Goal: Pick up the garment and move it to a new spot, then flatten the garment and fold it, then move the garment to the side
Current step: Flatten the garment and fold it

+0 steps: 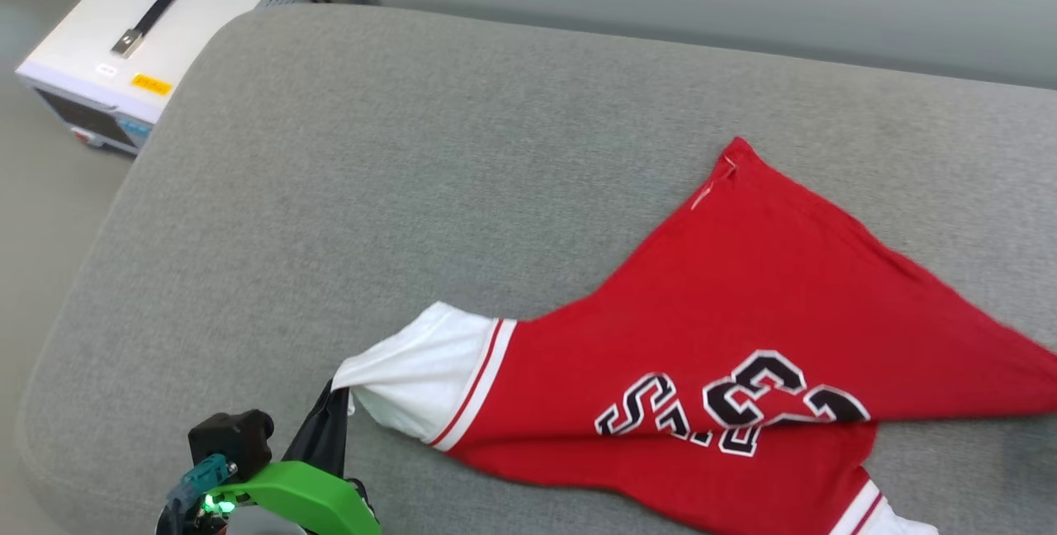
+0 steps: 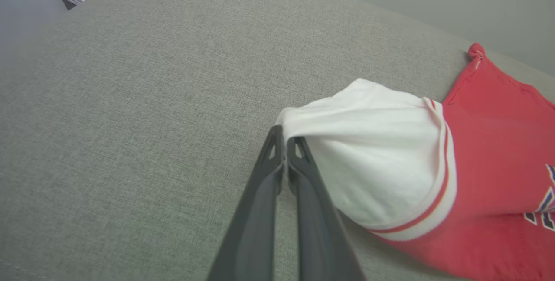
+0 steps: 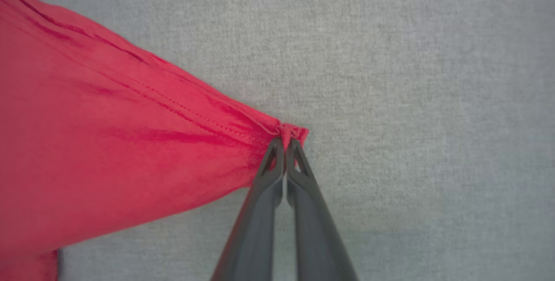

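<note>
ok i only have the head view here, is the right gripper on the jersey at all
Observer: Yes. In the right wrist view the right gripper is shut on a red corner of the jersey.
Operator: which corner, hem or sleeve
Observer: I cannot tell. A stitched seam runs right up to the pinched tip.
Operator: and the left one, closed properly
Observer: The left wrist view shows the left gripper with its fingers together on the edge of the white fabric.
</note>
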Robot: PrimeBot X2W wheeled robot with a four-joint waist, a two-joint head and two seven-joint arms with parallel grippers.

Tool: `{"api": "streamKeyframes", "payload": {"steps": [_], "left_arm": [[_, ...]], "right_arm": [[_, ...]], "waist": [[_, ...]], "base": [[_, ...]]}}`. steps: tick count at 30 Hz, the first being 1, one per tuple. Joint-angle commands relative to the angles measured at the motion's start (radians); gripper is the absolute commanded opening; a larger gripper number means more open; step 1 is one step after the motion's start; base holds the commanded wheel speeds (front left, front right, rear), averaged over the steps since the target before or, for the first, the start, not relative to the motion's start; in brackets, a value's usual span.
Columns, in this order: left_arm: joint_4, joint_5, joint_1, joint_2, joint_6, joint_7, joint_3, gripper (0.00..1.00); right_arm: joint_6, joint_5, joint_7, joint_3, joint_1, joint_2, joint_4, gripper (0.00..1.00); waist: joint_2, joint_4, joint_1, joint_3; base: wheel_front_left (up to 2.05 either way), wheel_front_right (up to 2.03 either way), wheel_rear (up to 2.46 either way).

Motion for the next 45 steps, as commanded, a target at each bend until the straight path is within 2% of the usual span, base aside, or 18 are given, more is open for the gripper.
{"api": "streamKeyframes", "payload": {"steps": [1, 5, 8, 12, 17, 18, 19, 20, 23, 27, 30, 32, 36, 40, 45], "left_arm": [[0.001, -0.006, 0.017, 0.015, 0.010, 0.007, 0.008, 0.00], [0.005, -0.019, 0.045, 0.036, 0.016, 0.018, 0.014, 0.00], [0.007, -0.023, 0.056, 0.042, 0.016, 0.031, 0.008, 0.00], [0.016, -0.026, 0.058, 0.045, 0.008, 0.041, 0.000, 0.00], [0.033, -0.030, 0.058, 0.047, -0.002, 0.044, -0.006, 0.00], [0.035, -0.030, 0.058, 0.046, -0.003, 0.045, -0.007, 0.00], [0.036, -0.030, 0.057, 0.045, -0.004, 0.047, -0.009, 0.00], [0.037, -0.030, 0.055, 0.043, -0.004, 0.048, -0.011, 0.00], [0.037, -0.029, 0.050, 0.041, -0.004, 0.050, -0.015, 0.00], [0.037, -0.025, 0.038, 0.035, -0.007, 0.052, -0.022, 0.00], [0.032, -0.019, 0.022, 0.031, -0.006, 0.053, -0.025, 0.00], [0.028, -0.014, 0.009, 0.028, -0.007, 0.052, -0.028, 0.00], [0.021, 0.000, -0.027, 0.019, -0.012, 0.050, -0.033, 0.00], [0.017, 0.017, -0.068, 0.004, -0.020, 0.043, -0.042, 0.00], [0.013, 0.034, -0.109, -0.021, -0.028, 0.038, -0.058, 0.00]], "right_arm": [[-0.001, 0.005, 0.009, -0.031, 0.079, 0.023, -0.050, 0.00], [-0.001, 0.001, 0.035, -0.103, 0.272, 0.110, -0.212, 0.00], [-0.001, -0.004, 0.051, -0.149, 0.396, 0.203, -0.318, 0.00], [-0.001, -0.005, 0.070, -0.186, 0.513, 0.329, -0.398, 0.00], [-0.001, 0.005, 0.065, -0.188, 0.597, 0.397, -0.420, 0.00], [-0.001, 0.014, 0.047, -0.183, 0.599, 0.401, -0.413, 0.08], [-0.001, 0.023, 0.032, -0.178, 0.597, 0.403, -0.405, 0.22], [-0.001, 0.024, 0.009, -0.169, 0.595, 0.405, -0.396, 1.00], [-0.001, 0.022, -0.082, -0.149, 0.568, 0.406, -0.392, 1.00], [-0.001, 0.014, -0.280, -0.112, 0.509, 0.406, -0.418, 1.00], [-0.001, 0.012, -0.423, -0.066, 0.444, 0.375, -0.417, 1.00], [-0.001, 0.015, -0.460, -0.030, 0.401, 0.354, -0.393, 1.00], [-0.001, 0.032, -0.438, 0.040, 0.289, 0.290, -0.326, 1.00], [-0.001, 0.055, -0.345, 0.110, 0.150, 0.206, -0.253, 1.00], [-0.001, 0.094, -0.197, 0.278, -0.016, 0.085, -0.166, 1.00]], "waist": [[-0.0001, -0.109, 0.0000, -0.095], [-0.0001, -0.167, 0.0000, -0.115], [-0.0001, -0.200, 0.0000, -0.122], [-0.0001, -0.226, 0.0000, -0.128], [-0.0001, -0.239, 0.0000, -0.137], [-0.0001, -0.241, 0.0000, -0.137], [-0.0001, -0.243, 0.0000, -0.137], [-0.0001, -0.244, 0.0000, -0.137], [-0.0001, -0.245, 0.0000, -0.133], [-0.0001, -0.238, 0.0000, -0.122], [-0.0001, -0.230, 0.0000, -0.107], [-0.0001, -0.222, 0.0000, -0.093], [-0.0001, -0.198, 0.0000, -0.056], [-0.0001, -0.165, 0.0000, -0.022], [-0.0001, -0.123, 0.0000, 0.012]], "base": [[0.00, 0.00, 0.00], [0.00, 0.00, 0.00], [0.00, 0.00, 0.00], [0.00, 0.00, 0.00], [0.00, 0.00, 0.00], [0.00, 0.00, 0.00], [0.00, 0.00, 0.00], [0.00, 0.00, 0.00], [0.00, 0.00, 0.00], [0.00, 0.00, 0.00], [0.00, 0.00, 0.00], [0.00, 0.00, 0.00], [0.00, 0.00, 0.00], [0.00, 0.00, 0.00], [0.00, 0.00, 0.00]]}}
